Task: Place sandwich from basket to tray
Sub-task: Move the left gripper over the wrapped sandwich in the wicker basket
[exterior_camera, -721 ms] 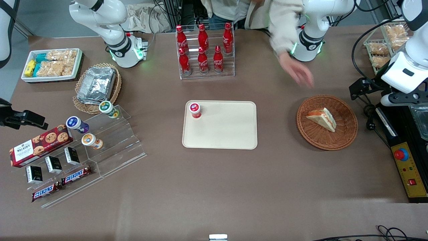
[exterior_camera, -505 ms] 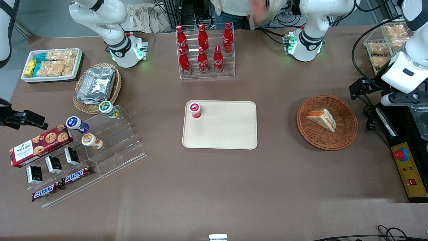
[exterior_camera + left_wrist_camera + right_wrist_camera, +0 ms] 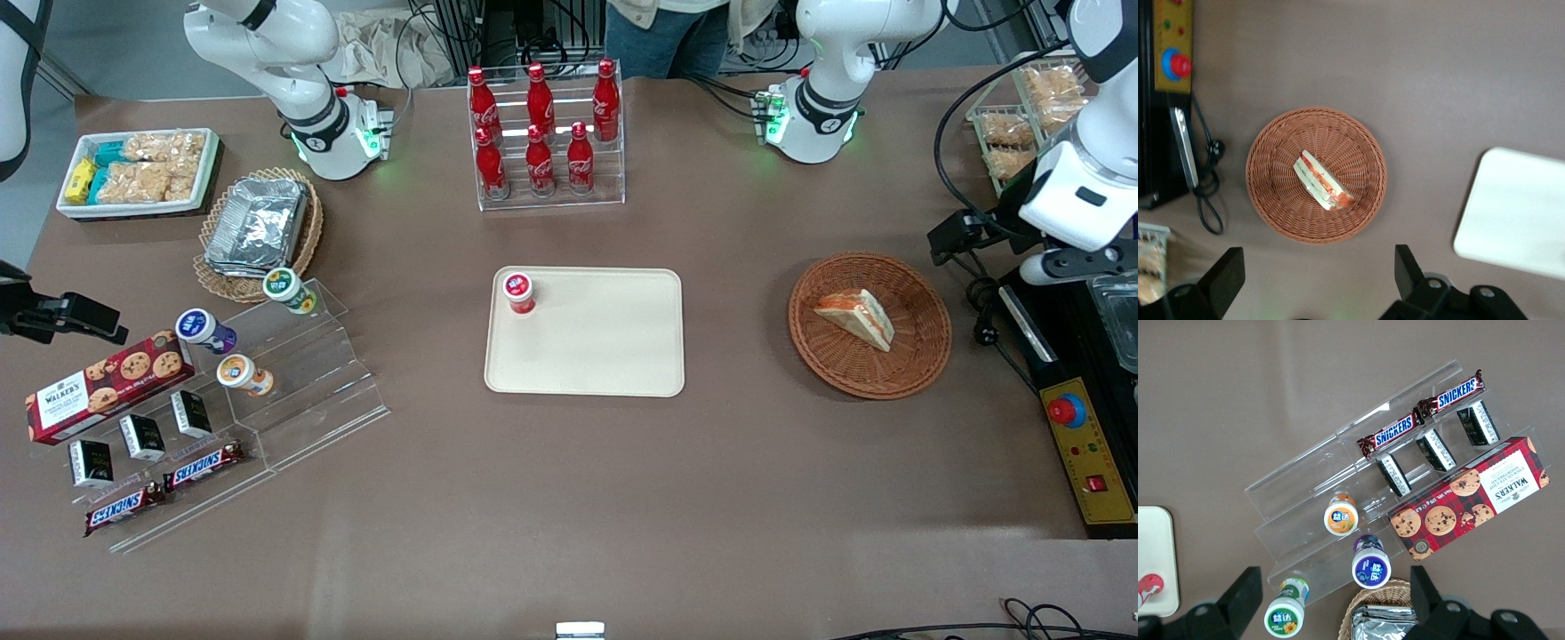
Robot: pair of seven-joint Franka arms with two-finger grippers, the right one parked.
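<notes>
Since the person's hand withdrew from the desk, our gripper (image 3: pixel 1315 283) hangs high above the basket (image 3: pixel 869 324) with fingers (image 3: pixel 1408 270) spread wide, so we should descend straddling the sandwich (image 3: pixel 855 316) across its flat bread faces before carrying it to the tray (image 3: pixel 613 356).

On the brown bench (image 3: pixel 569 498), a clear rack of six red cola bottles (image 3: pixel 544 133) stands at twelve o'clock from the middle. At nine o'clock, toward the parked arm's end, a stepped acrylic stand (image 3: pixel 293 391) carries three small cups (image 3: pixel 206 331), beside a red cookie box (image 3: pixel 102 384) and Snickers bars (image 3: pixel 203 465). At about ten o'clock sit a tan wicker basket of foil containers (image 3: pixel 258 224) and a white bin of snack packets (image 3: pixel 138 171).
</notes>
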